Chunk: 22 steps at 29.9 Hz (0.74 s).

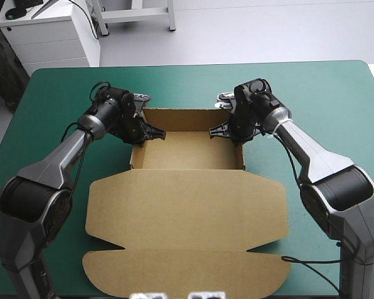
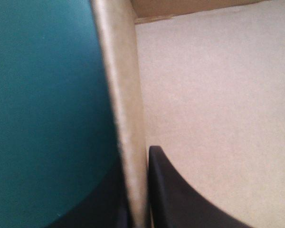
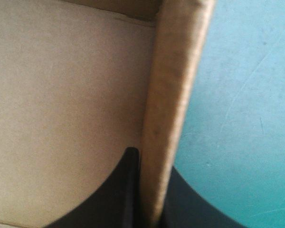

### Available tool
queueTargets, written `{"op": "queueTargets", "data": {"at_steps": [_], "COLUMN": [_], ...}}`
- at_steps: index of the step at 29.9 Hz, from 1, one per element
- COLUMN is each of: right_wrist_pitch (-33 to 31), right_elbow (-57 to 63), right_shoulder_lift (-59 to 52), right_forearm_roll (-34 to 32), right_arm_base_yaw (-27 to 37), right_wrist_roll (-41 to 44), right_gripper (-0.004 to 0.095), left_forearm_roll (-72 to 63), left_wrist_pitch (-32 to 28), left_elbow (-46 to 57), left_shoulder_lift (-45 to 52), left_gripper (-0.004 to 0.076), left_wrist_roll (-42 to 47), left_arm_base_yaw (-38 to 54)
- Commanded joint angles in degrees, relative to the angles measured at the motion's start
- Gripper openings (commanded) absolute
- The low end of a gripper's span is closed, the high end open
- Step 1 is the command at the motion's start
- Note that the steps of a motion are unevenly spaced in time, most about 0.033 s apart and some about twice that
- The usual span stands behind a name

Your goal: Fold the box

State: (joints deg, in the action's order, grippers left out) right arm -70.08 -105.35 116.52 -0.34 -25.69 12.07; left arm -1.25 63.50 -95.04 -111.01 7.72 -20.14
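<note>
Jaws pinched tight, our left gripper (image 1: 154, 132) holds the left wall of the brown cardboard box (image 1: 187, 208), our right gripper (image 1: 218, 131) the right wall. Its tray sits mid-table, floor bare, lid flat near us.

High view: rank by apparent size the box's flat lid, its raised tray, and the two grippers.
1. Flat lid, largest by far.
2. Raised tray.
3. Left gripper and right gripper: smallest; they look alike, so no ranking between them.
</note>
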Motion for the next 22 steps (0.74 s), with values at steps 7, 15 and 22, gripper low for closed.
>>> {"op": "queueTargets", "data": {"at_steps": [7,15,22], "right_wrist_pitch": [-1.43,-1.43,-1.43], "right_elbow": [-3.45,-9.31,-11.65], "right_shoulder_lift": [-1.64,-1.64,-2.66], "right_forearm_roll": [-2.14,-3.88,-6.42], "right_arm_base_yaw": [-0.77,-0.77,-0.77], "right_wrist_roll": [-0.37,1.59,1.59], "right_gripper": [0.0385,0.0499,0.0501], "left_forearm_roll": [-2.20,-0.04,6.14], "left_wrist_pitch": [1.76,3.42,9.72], "left_elbow": [-2.57,-7.27,-13.29], "left_shoulder_lift": [1.15,1.15,1.15], "left_gripper": [0.0426,0.0513,0.0513], "left_wrist_roll": [-1.19,-1.19,-1.19], "left_arm_base_yaw": [-0.94,-0.94,-0.94]}}
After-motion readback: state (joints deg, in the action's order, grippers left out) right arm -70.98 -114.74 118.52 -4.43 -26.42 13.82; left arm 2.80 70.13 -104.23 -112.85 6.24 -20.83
